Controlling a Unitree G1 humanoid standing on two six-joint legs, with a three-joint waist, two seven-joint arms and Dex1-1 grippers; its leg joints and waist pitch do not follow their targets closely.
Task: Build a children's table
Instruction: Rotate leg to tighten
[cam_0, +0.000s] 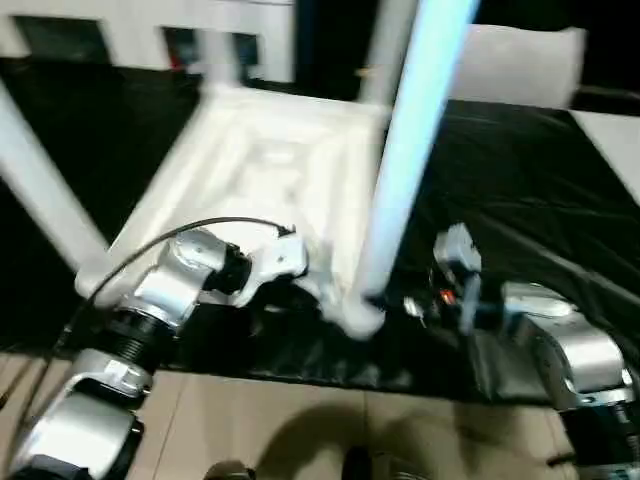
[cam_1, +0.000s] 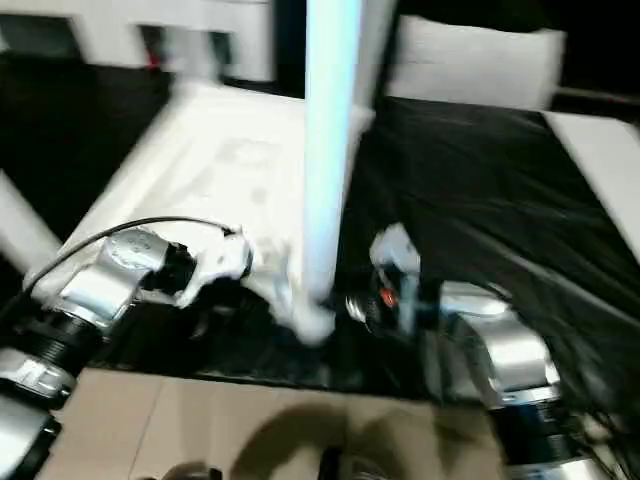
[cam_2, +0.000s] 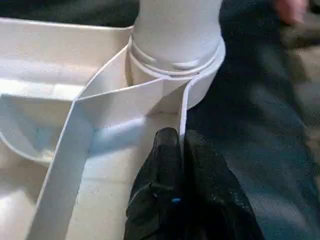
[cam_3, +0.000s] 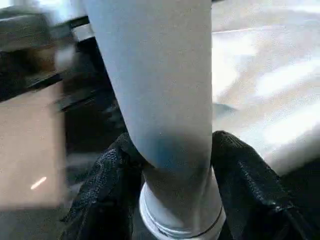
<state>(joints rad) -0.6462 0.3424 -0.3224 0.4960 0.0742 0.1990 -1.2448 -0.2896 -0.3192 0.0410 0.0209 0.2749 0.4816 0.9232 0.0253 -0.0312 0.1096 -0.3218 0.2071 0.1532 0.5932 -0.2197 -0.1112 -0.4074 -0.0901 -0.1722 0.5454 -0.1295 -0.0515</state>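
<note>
Left eye view: tabletop (cam_0: 262, 165) lies underside up on black sheet (cam_0: 520, 180); three legs seen standing, a fourth cannot be told.
Left wrist view: left tool (cam_2: 181, 150) pinches the tabletop's rim beside the near socket.
Right wrist view: right tool (cam_3: 172, 165) clasps near leg (cam_3: 160, 90) above its base; seating likely unfinished.

Staged indoor test space (black floor sheet (cam_0: 520, 190), white cabinet (cam_0: 150, 30)).

Near leg (cam_0: 405, 150): top cut off by the frame edge.
Left leg (cam_0: 45, 190): upper end out of frame.
Far cabinet (cam_0: 150, 30): blurred.
Right pincer (cam_3: 175, 165): fingertips visible on either side of the leg.
</note>
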